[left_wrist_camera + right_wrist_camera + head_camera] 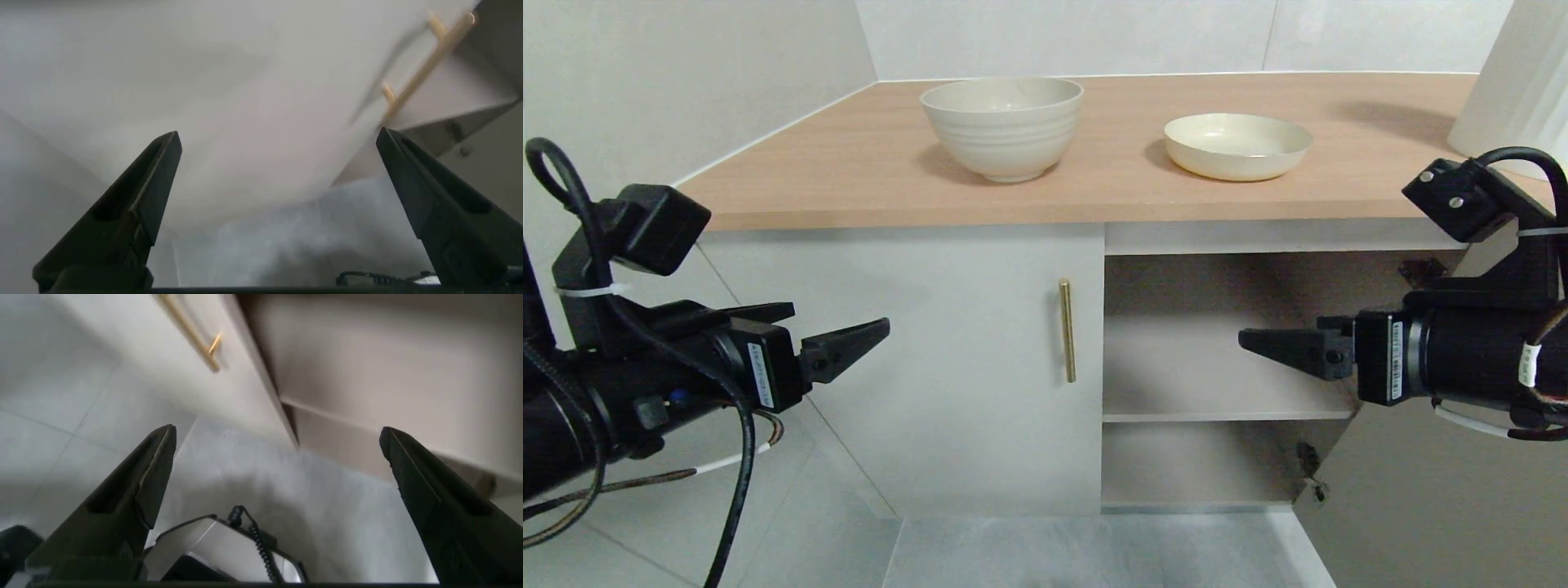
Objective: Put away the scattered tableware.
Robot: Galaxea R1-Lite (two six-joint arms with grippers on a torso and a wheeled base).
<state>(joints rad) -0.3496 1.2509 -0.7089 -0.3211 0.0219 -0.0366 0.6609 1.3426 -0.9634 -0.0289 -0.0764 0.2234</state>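
- Two pieces of tableware out on the tabletop [849,175]: a deep ribbed bowl [1001,126] toward the left and a shallow plate [1237,145] toward the right. Well apart, both upright, set back from the front edge.
- Standing in the open as the likely items to stow. Neither one gripped, so task judged at its very start.
- Spread wide with nothing between the jaws: the left gripper [278,135], held low in front of the closed door [907,367], below tabletop level, pointing inward.
- Likewise wide open and holding nothing: the right gripper [278,431], level with the open compartment [1217,359], pointing inward toward its partner.
- Both low and well apart, probably a ready pose keeping the cupboard mouth and the dishes in plain sight.
- Below the tabletop, a cabinet: left door shut, brass handle [1067,330] upright near its right edge. Right side open, with its own door [1421,490] swung out beside the right arm and one shelf [1217,415] across the middle. Most likely the destination.
- In the way, by judgement: the tabletop's front edge overhead, so a rise needed before any reach to bowl or plate. Swung-out door close to the right arm, an easy thing to bump. Opening split by the shelf, so possibly a tight fit for the tall bowl.
- At the far right rear of the tabletop, a white object [1511,82] cut off by the edge; cannot tell what.
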